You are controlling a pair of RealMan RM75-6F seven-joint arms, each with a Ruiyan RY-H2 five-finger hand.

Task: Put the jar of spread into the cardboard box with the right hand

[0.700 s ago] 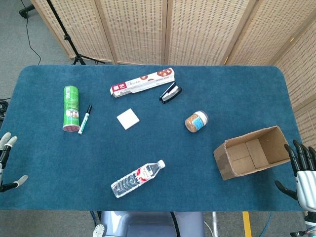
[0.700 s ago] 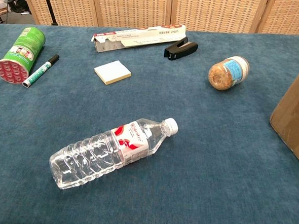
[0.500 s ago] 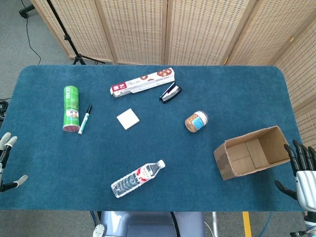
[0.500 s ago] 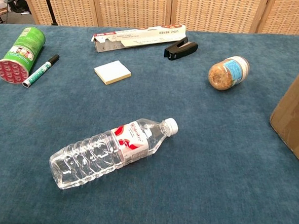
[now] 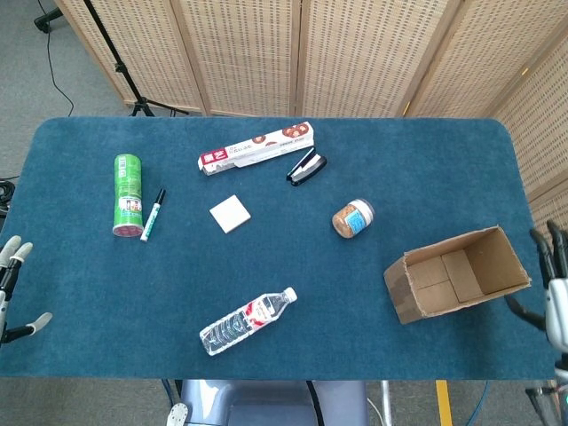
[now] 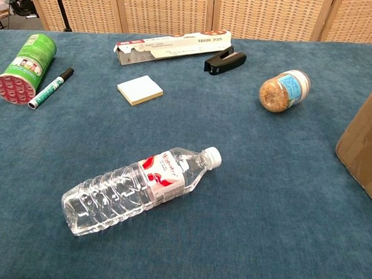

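Observation:
The jar of spread [image 5: 352, 217] [image 6: 284, 90] lies on its side on the blue table, brown contents and a white lid with a blue label. The open cardboard box [image 5: 455, 273] [image 6: 366, 138] stands upright near the table's front right corner. My right hand [image 5: 551, 284] shows at the right edge of the head view, just right of the box, fingers apart and holding nothing. My left hand [image 5: 11, 290] sits at the left edge, off the table, fingers spread and empty. Neither hand appears in the chest view.
A water bottle [image 5: 246, 321] lies near the front edge. A green can [image 5: 129, 195], a marker [image 5: 153, 215], a sticky-note pad [image 5: 230, 214], a long snack box [image 5: 256, 148] and a black stapler [image 5: 306, 167] lie toward the back left. Folding screens stand behind the table.
My right hand has moved up and to the right, now mostly past the frame's edge. The objects and the left hand have stayed put.

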